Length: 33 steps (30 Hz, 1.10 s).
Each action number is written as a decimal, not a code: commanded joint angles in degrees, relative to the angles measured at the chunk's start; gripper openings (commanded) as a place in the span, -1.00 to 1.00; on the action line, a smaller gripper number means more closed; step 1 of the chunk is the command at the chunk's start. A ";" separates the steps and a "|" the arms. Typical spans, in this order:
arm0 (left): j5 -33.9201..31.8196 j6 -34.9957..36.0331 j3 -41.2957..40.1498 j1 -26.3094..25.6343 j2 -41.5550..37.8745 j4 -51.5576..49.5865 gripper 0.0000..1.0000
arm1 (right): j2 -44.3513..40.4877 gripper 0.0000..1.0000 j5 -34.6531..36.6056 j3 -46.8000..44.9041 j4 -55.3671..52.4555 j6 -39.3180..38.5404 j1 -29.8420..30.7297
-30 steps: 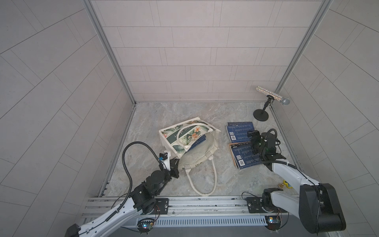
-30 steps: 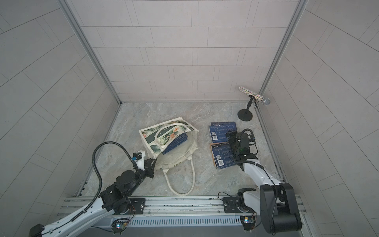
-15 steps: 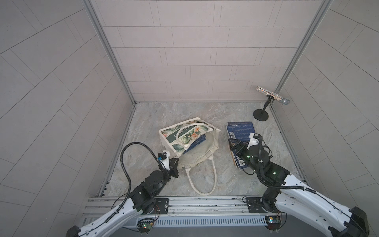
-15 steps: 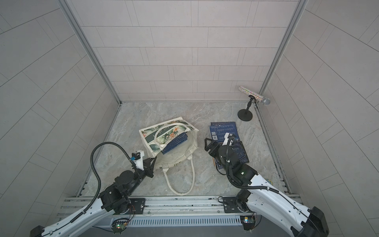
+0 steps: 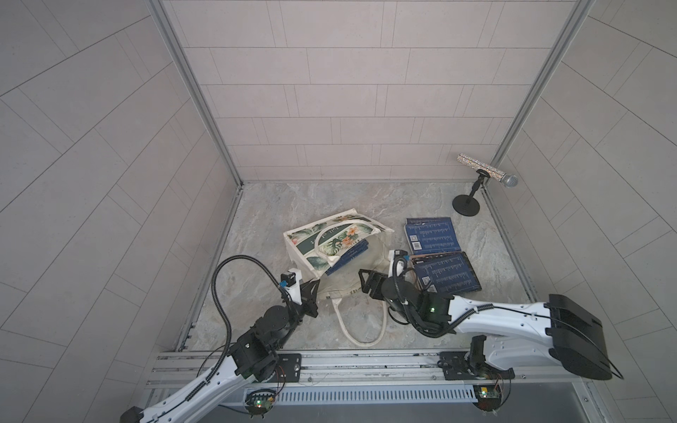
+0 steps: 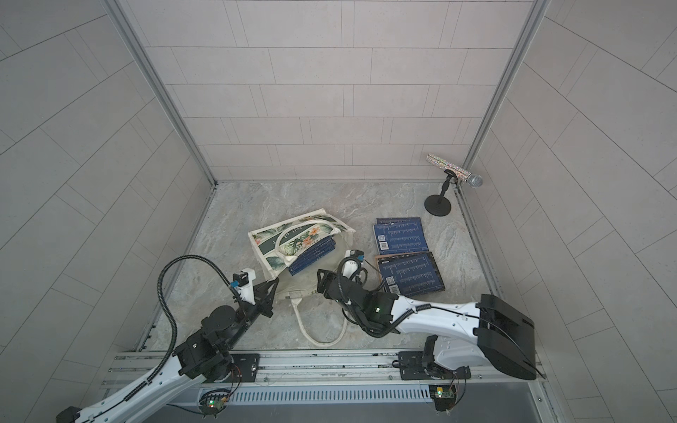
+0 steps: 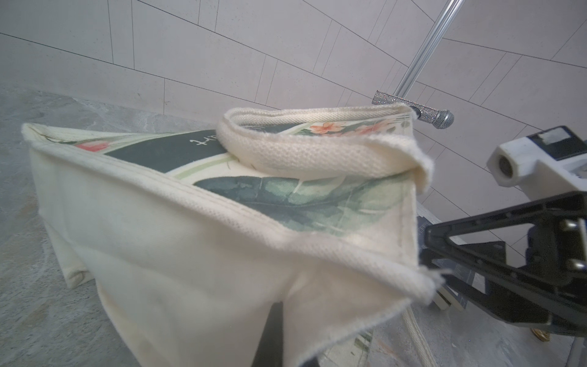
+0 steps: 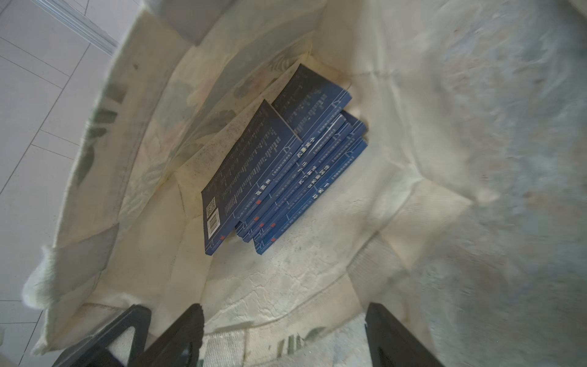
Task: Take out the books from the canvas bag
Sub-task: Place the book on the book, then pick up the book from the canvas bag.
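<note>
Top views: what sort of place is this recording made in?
Most likely a purpose-built robot recording booth, not a lived-in room: tile-pattern wall panels joined by aluminium corner posts, a marble-look tabletop, and the left arm and right arm bolted to an aluminium rail along its front edge.

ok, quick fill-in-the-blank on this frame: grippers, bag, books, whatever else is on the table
1. The left gripper is ____ (open or shut) on the rim of the canvas bag.
2. The right gripper is at the bag's mouth with its jaws ____ and nothing between them.
3. The stack of navy books lies ____ the bag.
4. The microphone on its stand is in the far corner on the robot's ____ side.

Missing words: shut; open; inside; right
</note>
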 commanded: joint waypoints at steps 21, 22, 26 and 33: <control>5.24 2.64 0.36 0.05 -6.64 -1.48 -1.00 | 30.88 0.26 -6.58 19.29 13.67 -3.36 -7.16; 5.28 2.66 0.36 0.05 -6.49 -1.34 -1.00 | 31.58 0.25 -7.35 19.75 13.85 -3.19 -7.90; 6.56 2.66 0.01 0.08 -5.91 0.08 -1.00 | 33.72 0.23 -7.26 21.39 13.11 -3.34 -9.84; 8.26 2.70 -0.07 0.07 -2.90 2.84 -1.00 | 36.70 0.01 -8.84 23.40 12.73 -1.92 -12.90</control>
